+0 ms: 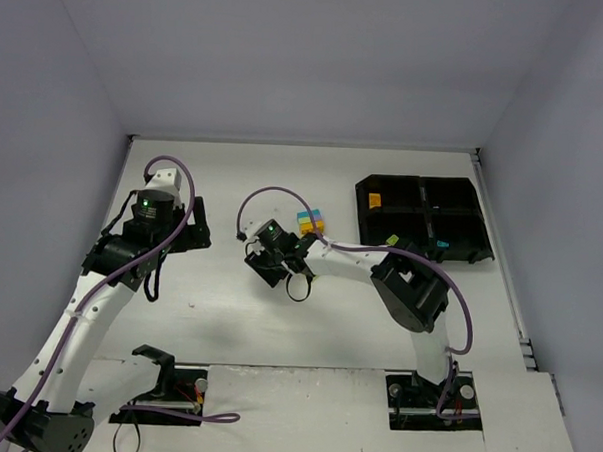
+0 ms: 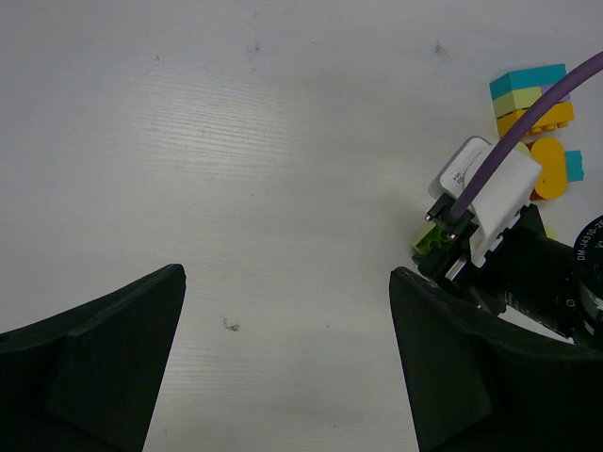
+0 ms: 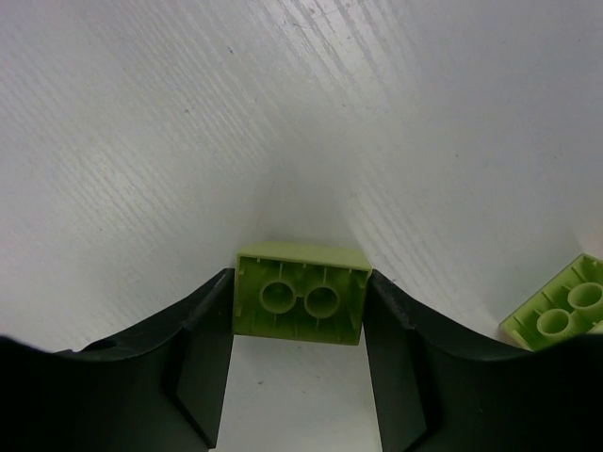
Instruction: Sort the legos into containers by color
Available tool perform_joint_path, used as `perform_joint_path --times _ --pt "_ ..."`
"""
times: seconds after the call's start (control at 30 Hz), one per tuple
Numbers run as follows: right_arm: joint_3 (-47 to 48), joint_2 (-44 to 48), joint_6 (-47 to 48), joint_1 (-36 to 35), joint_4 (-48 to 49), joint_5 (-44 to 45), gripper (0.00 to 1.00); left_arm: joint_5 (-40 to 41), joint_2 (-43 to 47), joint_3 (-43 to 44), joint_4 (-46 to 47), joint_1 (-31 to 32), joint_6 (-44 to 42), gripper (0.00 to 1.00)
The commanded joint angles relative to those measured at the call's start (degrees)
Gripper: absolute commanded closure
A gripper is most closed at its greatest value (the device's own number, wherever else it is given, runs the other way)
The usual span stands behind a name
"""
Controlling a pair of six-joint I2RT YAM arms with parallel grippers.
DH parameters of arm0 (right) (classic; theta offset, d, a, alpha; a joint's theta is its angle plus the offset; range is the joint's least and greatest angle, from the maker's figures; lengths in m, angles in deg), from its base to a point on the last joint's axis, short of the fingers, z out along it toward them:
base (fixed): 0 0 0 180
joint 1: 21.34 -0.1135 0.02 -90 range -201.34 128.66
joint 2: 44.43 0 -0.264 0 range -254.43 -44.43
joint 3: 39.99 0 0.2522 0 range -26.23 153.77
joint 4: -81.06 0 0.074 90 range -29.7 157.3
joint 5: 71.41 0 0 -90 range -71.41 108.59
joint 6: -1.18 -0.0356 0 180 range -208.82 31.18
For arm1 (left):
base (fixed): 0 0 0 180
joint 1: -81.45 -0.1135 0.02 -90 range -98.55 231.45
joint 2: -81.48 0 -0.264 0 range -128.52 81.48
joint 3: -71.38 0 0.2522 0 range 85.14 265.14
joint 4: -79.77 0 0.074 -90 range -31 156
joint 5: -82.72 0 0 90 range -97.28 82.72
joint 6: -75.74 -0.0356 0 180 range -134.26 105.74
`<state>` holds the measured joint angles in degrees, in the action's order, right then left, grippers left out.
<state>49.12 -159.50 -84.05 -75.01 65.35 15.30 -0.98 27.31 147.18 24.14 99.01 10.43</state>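
My right gripper (image 3: 301, 282) pinches the little yellow-green plastic lego brick (image 3: 300, 303) by its sides on the white table (image 3: 141, 141), so I should hold tight, lift straight up and drop it in the black plastic tray (image 1: 453, 198), in the part that has green, while my left gripper (image 2: 287, 278) hangs spread wide.

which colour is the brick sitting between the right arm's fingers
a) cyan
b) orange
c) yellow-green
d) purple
c: the right wrist view shows a yellow-green brick between the right fingers, which press against its two sides, its hollow underside towards the camera.
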Motion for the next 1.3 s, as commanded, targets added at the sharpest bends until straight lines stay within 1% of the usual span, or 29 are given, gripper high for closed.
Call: perform_joint_path --times 0.0,0.13,0.2,0.27,0.3,0.37,0.4,0.53,0.63,0.7,0.8,0.83,0.9,0.93,1.0,1.03,1.1,1.27 --pt "1.72 3.88 -1.16 0.58 0.11 3.11 0.91 0.9 0.12 0.8 1.44 0.19 0.27 0.18" --pt "2.7 9.75 -4.59 4.62 0.81 9.94 0.96 0.9 0.03 0.98 1.52 0.19 0.36 0.18" --pt "2.35 12.05 -6.34 8.3 1.08 12.59 0.97 0.55 0.03 0.98 1.7 0.19 0.71 0.18" --pt "1.12 15.2 -8.63 11.2 1.25 15.49 0.96 0.37 -0.06 0.71 1.96 0.19 0.8 0.18" --pt "0.5 16.09 -9.51 14.18 1.25 16.72 0.96 0.37 -0.14 0.8 1.96 0.19 0.8 0.18" --pt "-1.52 18.55 -11.71 17.01 1.17 19.98 0.93 0.2 -0.41 0.71 2.14 0.19 0.98 0.18" --pt "-2.13 19.17 -12.59 19.89 0.82 21.03 0.92 0.11 -0.49 0.8 2.14 0.1 0.98 0.18" --pt "-5.56 21.98 -16.81 27.03 -1.29 21.13 0.91 -0.24 -1.11 0.98 2.23 0.19 0.98 0.18" --pt "-8.11 23.13 -19.45 30.63 -2.26 21.13 0.9 -0.5 -1.46 1.15 2.49 0.19 0.89 0.18" --pt "-9.6 23.57 -20.59 31.78 -2.61 21.83 0.89 -0.68 -1.73 1.41 2.67 0.28 0.89 0.18" --pt "-11.01 23.84 -21.56 34.33 -3.14 21.39 0.85 -1.03 -2.25 1.77 2.76 0.28 0.8 0.18" --pt "-11.28 23.84 -21.65 34.86 -3.4 21.13 0.8 -1.12 -2.6 1.94 2.84 0.28 0.71 0.18" --pt "-11.63 23.83 -22.61 36.35 -3.84 20.52 0.74 -1.38 -2.78 2.12 2.93 0.19 0.63 0.18" --pt "-11.72 23.92 -22.53 36.62 -3.93 19.56 0.64 -1.47 -3.04 2.12 2.93 0.28 0.54 0.18" --pt "-11.63 24.19 -22.35 36.62 -3.93 18.76 0.54 -1.91 -3.22 2.12 3.19 0.19 0.63 0.18" --pt "-11.54 24.62 -21.83 36.62 -3.76 16.84 0.45 -2.0 -3.39 2.12 3.46 0.28 0.54 0.18" --pt "-11.28 24.98 -20.78 36.27 -3.58 15.07 0.41 -2.52 -3.66 2.12 3.81 0.19 0.54 0.18" --pt "-12.15 27.35 -18.66 34.69 -3.05 13.66 0.38 -3.84 -4.62 2.21 5.13 0.19 0.54 0.18"
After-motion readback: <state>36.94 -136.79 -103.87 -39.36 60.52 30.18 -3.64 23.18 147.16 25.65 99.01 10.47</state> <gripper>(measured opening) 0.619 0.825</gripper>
